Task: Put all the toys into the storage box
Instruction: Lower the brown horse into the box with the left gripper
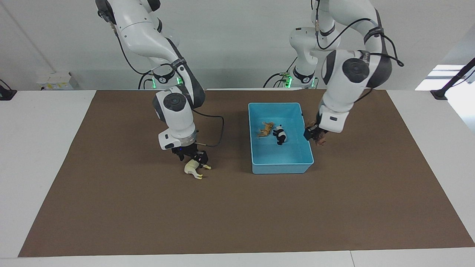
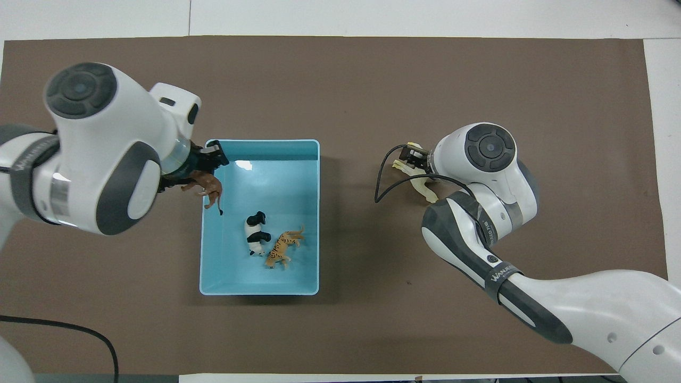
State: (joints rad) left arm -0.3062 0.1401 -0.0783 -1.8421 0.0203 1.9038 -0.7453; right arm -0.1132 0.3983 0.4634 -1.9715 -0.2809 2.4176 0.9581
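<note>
The light blue storage box (image 1: 282,168) (image 2: 287,181) stands mid-mat. Inside it lie two of the toys, a black-and-white panda (image 1: 280,135) (image 2: 255,240) and an orange striped tiger (image 1: 265,129) (image 2: 283,247). My left gripper (image 1: 314,134) (image 2: 205,167) is shut on the brown lion (image 1: 321,140) (image 2: 209,186), held in the air over the box wall toward the left arm's end. My right gripper (image 1: 192,155) (image 2: 409,158) is down on the cream-white horse (image 1: 192,170) (image 2: 421,186), open, its fingers either side of the horse's back. The horse lies on its side on the mat.
A brown mat (image 1: 237,215) covers most of the white table. A black cable (image 1: 219,128) loops from the right wrist toward the box. A small white unit (image 1: 55,81) sits at the table's robot-side edge, and a black stand (image 1: 451,83) rises at the left arm's end.
</note>
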